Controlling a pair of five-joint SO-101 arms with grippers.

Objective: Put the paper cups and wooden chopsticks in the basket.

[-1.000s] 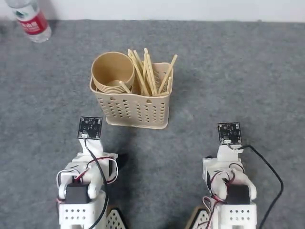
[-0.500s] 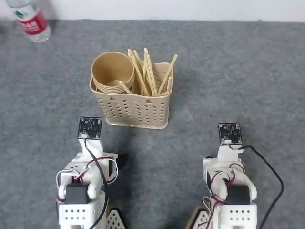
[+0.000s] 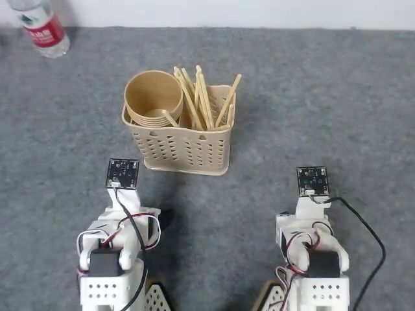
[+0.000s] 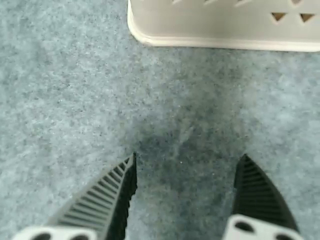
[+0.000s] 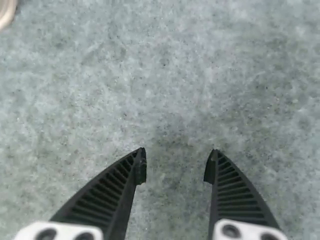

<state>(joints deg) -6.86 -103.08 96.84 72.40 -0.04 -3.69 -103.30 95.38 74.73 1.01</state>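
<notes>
Left pincer (image 4: 189, 159): jaws wide open, nothing gripped, held above the grey counter (image 3: 324, 97) just short of the basket (image 3: 181, 146). Right pincer (image 5: 178, 152): jaws moderately parted, nothing gripped, well apart from the basket. Basket contents: stacked paper cups (image 3: 154, 97) and, touching them, wooden chopsticks (image 3: 206, 100) leaning on end. Far corner: a plastic bottle (image 3: 40, 26).

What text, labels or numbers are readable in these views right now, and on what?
On the bottle: a red label with white print, too small and blurred to read.
On the basket, the paper cups and the chopsticks: no text.
</notes>
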